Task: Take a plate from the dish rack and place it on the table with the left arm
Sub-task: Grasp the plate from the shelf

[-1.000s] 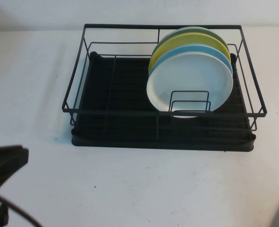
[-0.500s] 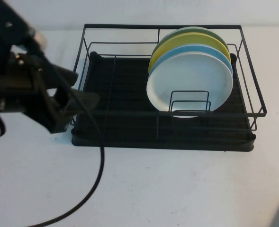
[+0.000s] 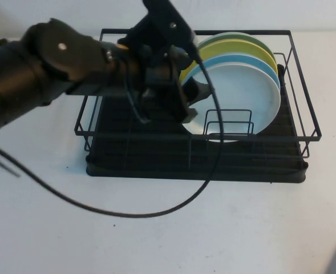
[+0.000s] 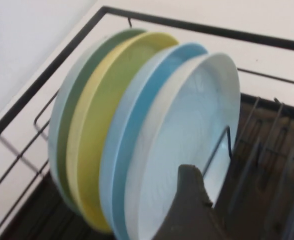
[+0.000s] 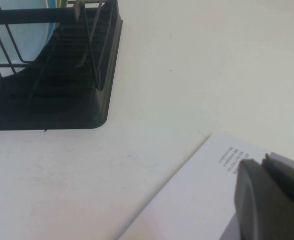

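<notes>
— Where is the left gripper (image 3: 191,105)?

— Over the dish rack (image 3: 156,154), at the near edge of the row of standing plates. The left arm (image 3: 53,68) reaches in over the rack's left rail, and its black cable (image 3: 156,214) loops down onto the table (image 3: 168,234) in front.

— Is it wide or narrow?

— Wide, as far as can be made out, and holding nothing. In the left wrist view one dark finger (image 4: 189,210) stands just in front of the white plate (image 4: 186,150), near its lower face; whether it touches the plate cannot be told.

— And the plate itself?

— Standing on edge in the rack, the first of the row on the gripper's side. Right behind it is the light blue plate (image 4: 137,135), then the yellow plate (image 4: 94,140), then a green plate (image 4: 67,125) farthest from the fingers. From above, the white plate (image 3: 242,103) leans behind the small wire dividers (image 3: 227,123).

— The right gripper (image 5: 269,200)?

— Well away from the rack, low over the table beside a white printed sheet (image 5: 196,200). Only a dark grey part of it shows in its own wrist view; whether it is wide or narrow, I cannot tell.
</notes>
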`<state>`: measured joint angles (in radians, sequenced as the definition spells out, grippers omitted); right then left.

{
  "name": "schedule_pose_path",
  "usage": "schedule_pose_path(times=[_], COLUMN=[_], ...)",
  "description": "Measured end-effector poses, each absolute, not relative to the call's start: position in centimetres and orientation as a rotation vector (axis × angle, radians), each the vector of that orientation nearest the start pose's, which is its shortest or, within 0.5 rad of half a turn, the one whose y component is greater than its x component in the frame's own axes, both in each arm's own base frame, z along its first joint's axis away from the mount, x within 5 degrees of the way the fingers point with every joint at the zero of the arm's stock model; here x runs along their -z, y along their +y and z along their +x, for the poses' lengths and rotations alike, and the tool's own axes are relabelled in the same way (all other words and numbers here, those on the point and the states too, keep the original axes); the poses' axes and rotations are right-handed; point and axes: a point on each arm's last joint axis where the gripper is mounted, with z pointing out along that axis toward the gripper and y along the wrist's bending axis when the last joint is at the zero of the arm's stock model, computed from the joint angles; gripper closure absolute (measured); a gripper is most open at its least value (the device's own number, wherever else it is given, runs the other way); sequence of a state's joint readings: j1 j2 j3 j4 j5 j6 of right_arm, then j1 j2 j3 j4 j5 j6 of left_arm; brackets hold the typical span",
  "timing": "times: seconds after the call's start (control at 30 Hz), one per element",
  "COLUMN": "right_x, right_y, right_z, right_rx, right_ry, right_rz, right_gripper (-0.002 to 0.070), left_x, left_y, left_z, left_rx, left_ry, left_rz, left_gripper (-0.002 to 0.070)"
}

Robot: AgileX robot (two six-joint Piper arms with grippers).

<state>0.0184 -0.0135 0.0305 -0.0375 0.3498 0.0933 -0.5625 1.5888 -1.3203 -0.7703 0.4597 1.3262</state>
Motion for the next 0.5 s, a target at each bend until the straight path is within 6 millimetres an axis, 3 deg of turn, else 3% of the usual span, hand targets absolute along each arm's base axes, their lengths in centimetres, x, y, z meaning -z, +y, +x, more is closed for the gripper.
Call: schedule_pose_path(times=[0.17, 0.5], right_x=[-17.2, -17.2], right_y=[0.0, 0.0], right_z=[5.3, 5.3], right_rx=[-0.041, -0.041], right_ry=[1.850, 1.850], right_rz=[0.046, 0.046], right_gripper=[0.0694, 0.0694], left_x=[-32.8, -30.0], left_y=[-25.2, -27.5], left_z=[32.5, 36.2], left_rx=[0.298, 0.268], left_ry=[1.589, 1.589], left_rz=[1.323, 1.346], left_gripper=[0.0234, 0.0234])
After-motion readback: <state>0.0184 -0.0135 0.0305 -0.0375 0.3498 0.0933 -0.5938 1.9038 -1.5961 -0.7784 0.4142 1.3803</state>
